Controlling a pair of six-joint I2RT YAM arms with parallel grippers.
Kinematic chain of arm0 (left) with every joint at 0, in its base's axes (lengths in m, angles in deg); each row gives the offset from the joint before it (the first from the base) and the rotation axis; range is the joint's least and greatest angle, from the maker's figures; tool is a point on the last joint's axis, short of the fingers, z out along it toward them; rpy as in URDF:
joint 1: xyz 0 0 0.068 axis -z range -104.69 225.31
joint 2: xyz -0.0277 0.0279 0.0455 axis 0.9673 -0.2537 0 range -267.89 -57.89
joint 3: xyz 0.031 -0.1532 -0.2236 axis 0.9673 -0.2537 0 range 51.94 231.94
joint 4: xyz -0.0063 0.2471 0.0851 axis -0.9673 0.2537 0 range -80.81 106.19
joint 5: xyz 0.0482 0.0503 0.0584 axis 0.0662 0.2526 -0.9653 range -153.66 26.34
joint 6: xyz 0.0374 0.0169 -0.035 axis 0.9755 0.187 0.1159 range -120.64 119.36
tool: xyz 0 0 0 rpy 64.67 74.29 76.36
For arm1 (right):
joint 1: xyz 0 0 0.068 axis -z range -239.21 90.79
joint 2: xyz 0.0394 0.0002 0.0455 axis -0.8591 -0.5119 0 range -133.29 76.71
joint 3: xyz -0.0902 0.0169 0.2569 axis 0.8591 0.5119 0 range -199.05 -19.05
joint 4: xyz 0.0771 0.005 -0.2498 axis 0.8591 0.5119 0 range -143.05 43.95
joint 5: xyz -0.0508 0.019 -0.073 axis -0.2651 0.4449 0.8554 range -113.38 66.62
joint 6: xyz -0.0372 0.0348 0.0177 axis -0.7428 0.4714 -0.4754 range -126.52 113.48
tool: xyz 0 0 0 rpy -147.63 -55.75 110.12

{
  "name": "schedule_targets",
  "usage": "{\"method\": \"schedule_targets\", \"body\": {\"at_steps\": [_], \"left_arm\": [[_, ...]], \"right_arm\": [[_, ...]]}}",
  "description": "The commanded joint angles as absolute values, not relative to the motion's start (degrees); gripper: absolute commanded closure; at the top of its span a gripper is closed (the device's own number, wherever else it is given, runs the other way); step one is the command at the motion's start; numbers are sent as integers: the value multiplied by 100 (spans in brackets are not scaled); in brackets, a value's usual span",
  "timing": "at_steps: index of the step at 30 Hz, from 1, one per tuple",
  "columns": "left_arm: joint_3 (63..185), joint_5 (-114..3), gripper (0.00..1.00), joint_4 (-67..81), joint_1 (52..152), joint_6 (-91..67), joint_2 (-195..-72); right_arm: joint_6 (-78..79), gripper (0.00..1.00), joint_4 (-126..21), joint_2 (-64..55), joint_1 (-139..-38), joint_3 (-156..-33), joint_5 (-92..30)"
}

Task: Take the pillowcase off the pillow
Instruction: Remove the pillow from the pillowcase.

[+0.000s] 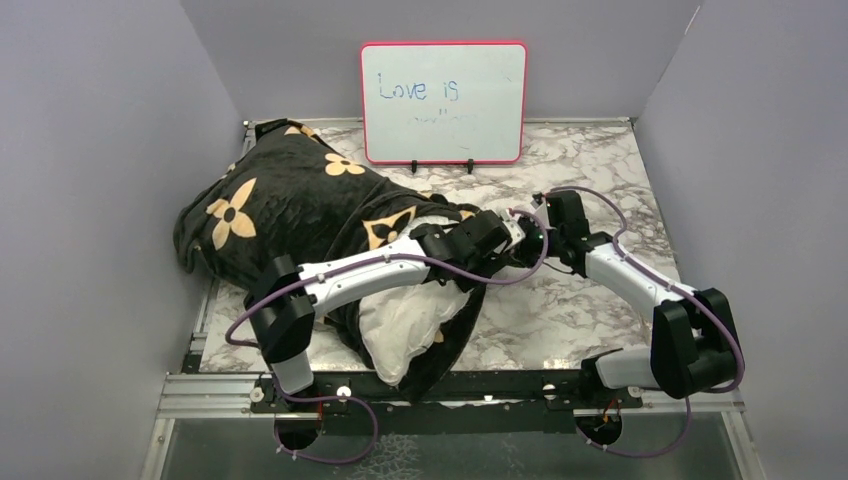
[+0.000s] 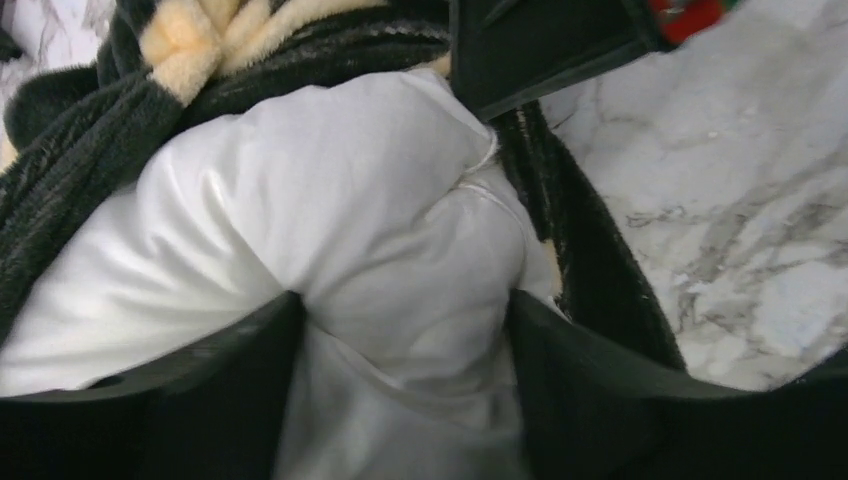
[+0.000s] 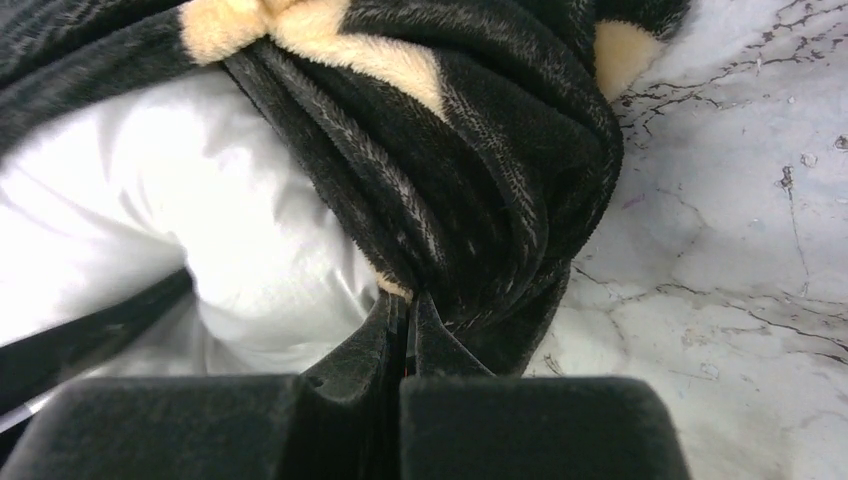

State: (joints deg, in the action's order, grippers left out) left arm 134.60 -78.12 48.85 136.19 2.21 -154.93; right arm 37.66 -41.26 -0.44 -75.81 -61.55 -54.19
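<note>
Black pillowcase lies at nine o'clock on the desk, its edge pinched in the closed right hand, the wide-spread left hand straddling the white pillow, bare marble toward three o'clock.

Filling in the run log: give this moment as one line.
left gripper: open, straddling pillow | right gripper: shut on pillowcase edge | state: pillow partly exposed, case still on

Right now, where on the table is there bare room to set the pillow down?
Bare table shows far right, between the whiteboard, the side wall and the right arm; a smaller patch lies near, between the pillow and that arm's base. The pillowcase crowds the left half.
</note>
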Motion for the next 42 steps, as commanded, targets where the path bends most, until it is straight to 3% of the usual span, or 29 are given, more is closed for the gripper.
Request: {"method": "schedule_targets", "body": {"at_steps": [1,4,5,12,17,26,33,38,42], "left_arm": [[13078,-8510,47,5089,13626,121,-16032],[12958,-8700,98,4989,13630,-162,-16026],[12931,-8789,100,4973,13630,-260,-15997],[13014,-8303,100,4814,13622,-517,-15060],[12814,-7034,100,4316,13615,-426,-14051],[12244,-6454,100,4003,13368,-772,-12740],[11909,-5399,100,3183,13011,-1258,-12400],[12000,-4809,100,2500,12894,-1562,-12565],[12273,-4915,100,2483,12879,-1586,-12644]], "right_arm": [[3854,99,-4014,232,-7479,-6084,-5358],[3799,99,-3805,322,-7478,-6132,-5098],[3777,99,-3656,324,-7458,-6197,-5006],[3515,99,-3156,306,-7360,-6375,-4487],[3329,99,-3192,84,-7059,-6558,-4612],[2218,99,-2806,-869,-6845,-7838,-5459],[1921,87,-3474,-901,-6933,-7878,-7392],[1795,70,-2644,-825,-7433,-8201,-5478],[2018,64,-2554,-427,-7437,-7874,-4640]]}}
